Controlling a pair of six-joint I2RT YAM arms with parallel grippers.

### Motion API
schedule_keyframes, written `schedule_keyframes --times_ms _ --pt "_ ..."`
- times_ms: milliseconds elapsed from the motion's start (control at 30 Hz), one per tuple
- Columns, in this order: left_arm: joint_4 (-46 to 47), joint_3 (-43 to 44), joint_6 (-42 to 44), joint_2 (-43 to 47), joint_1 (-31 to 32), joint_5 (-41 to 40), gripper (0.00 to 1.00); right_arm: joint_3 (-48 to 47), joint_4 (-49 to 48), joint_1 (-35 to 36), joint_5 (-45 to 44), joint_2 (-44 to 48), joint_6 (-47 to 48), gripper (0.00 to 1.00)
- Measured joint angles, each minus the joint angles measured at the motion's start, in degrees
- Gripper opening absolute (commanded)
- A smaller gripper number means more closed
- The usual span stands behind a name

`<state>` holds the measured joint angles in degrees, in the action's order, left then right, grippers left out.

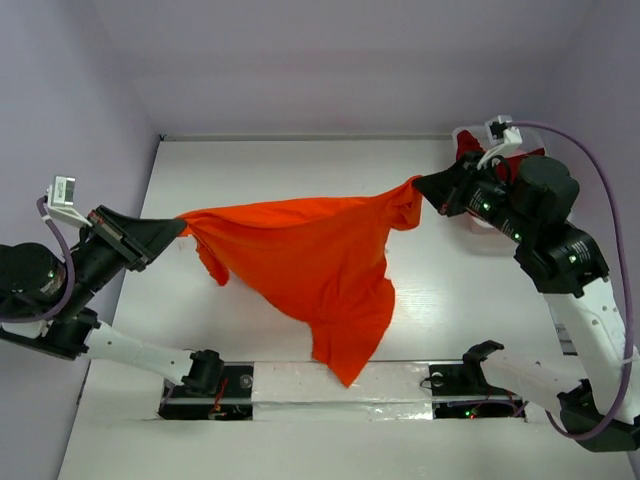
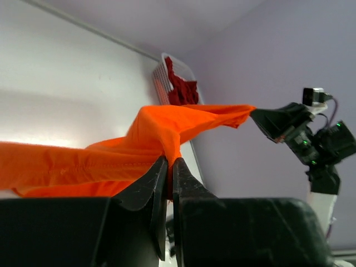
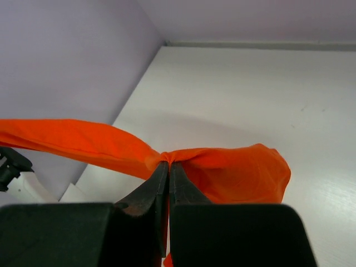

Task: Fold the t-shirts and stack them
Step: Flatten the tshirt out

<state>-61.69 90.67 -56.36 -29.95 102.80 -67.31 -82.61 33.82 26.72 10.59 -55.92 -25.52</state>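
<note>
Your orange t-shirt (image 1: pixel 320 260) hangs in the air over the middle of the worktop (image 1: pixel 300 170), pulled out like washing on a line. Your left fingers (image 1: pixel 160 236) are pinched tight on one end of it. Your right fingers (image 1: pixel 436 190) are pinched tight on the other end, with only cloth between them. The top edge is stretched nearly straight. The rest drops down in loose, soft folds to a point near your side of the worktop, and I cannot tell if that point touches. The cloth looks thin, floppy and plain, with a stitched hem, and it bunches up small where each pair of fingers bites it. I think you are only at the start: the shirt is spread out but not laid flat, no fold is made, and no stack shows. The dark red t-shirts (image 2: pixel 181 89) sit crumpled in the white basket (image 2: pixel 160 83) at the far right corner, waiting their turn. The basket is hard plastic full of holes, the worktop is smooth and white, and the walls (image 1: pixel 60 100) are plain pale purple.
</note>
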Motion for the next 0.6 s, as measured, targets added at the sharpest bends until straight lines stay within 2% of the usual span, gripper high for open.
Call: schedule_keyframes --times_ms 200,300,367,400,467,500,533,600 --pt "3.48 9.9 8.85 -10.6 1.07 -7.69 0.0 -3.93 -1.75 0.0 0.24 0.72 0.04 0.0" --pt "11.21 10.01 18.21 -14.16 1.14 -11.69 0.0 -4.35 -1.73 0.0 0.24 1.64 0.11 0.0" --pt "25.18 4.31 29.99 -13.46 1.18 -13.94 0.0 -4.5 -1.6 0.0 0.17 2.21 0.26 0.0" --pt "37.51 -0.85 38.58 -12.22 1.42 -14.82 0.0 -4.72 -1.42 0.0 0.13 2.34 0.31 0.0" --pt "64.59 -11.56 62.23 -10.27 1.81 -16.02 0.0 -5.11 -1.25 0.0 -0.09 2.54 0.5 0.0" --pt "75.32 -15.3 71.67 -10.08 1.86 -16.48 0.0 -5.29 -1.2 0.0 -0.17 2.64 0.66 0.0" --pt "83.06 -17.51 78.73 -10.49 1.88 -17.22 0.0 -5.46 -1.11 0.0 -0.28 2.71 0.72 0.0" --pt "85.46 -16.65 83.49 -12.33 1.88 -17.92 0.0 -5.92 -1.07 0.0 -0.35 2.73 0.96 0.0"
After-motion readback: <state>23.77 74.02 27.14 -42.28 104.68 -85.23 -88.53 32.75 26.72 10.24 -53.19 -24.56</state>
